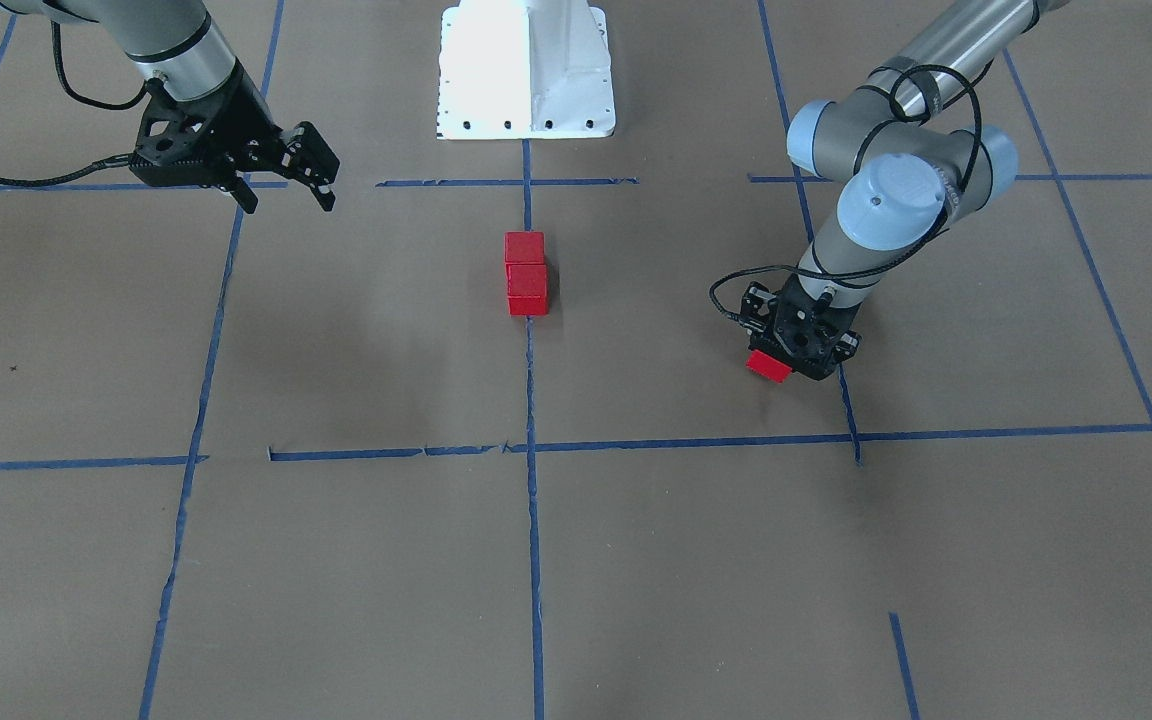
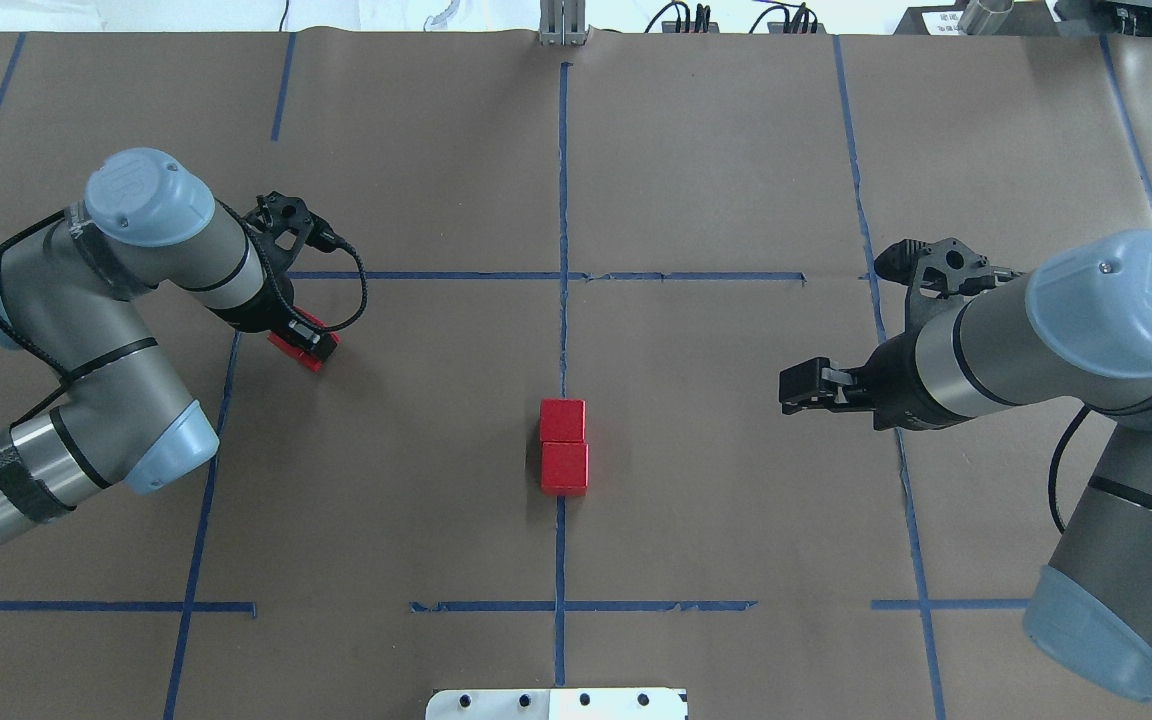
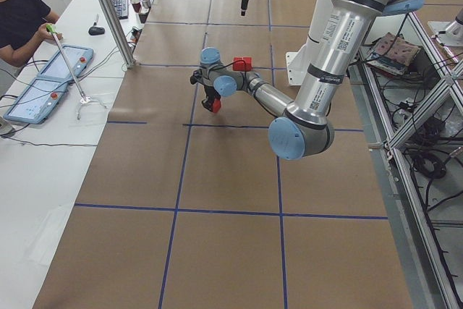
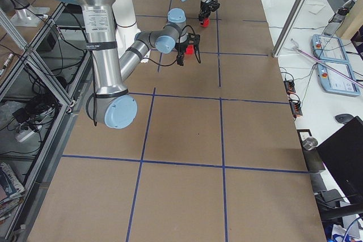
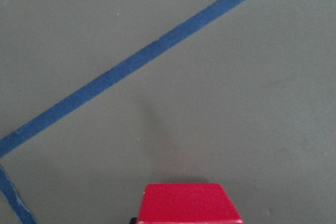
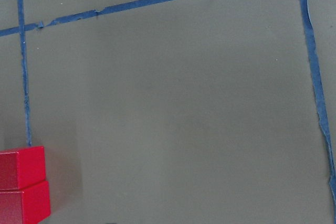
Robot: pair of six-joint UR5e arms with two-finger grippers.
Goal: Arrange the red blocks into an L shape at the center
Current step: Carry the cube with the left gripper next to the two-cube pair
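Observation:
Two red blocks lie touching in a straight row on the blue tape line of the center patch; the overhead view shows them too, and the right wrist view has them at its lower left. A third red block sits between the fingers of my left gripper, which is shut on it low over the paper, off to the robot's left of the row. That block fills the bottom edge of the left wrist view. My right gripper hangs open and empty on the other side.
The white robot base stands just behind the row. Blue tape lines cross the brown paper. In the exterior left view a person sits at a side table with tablets, and a metal pole rises beside it.

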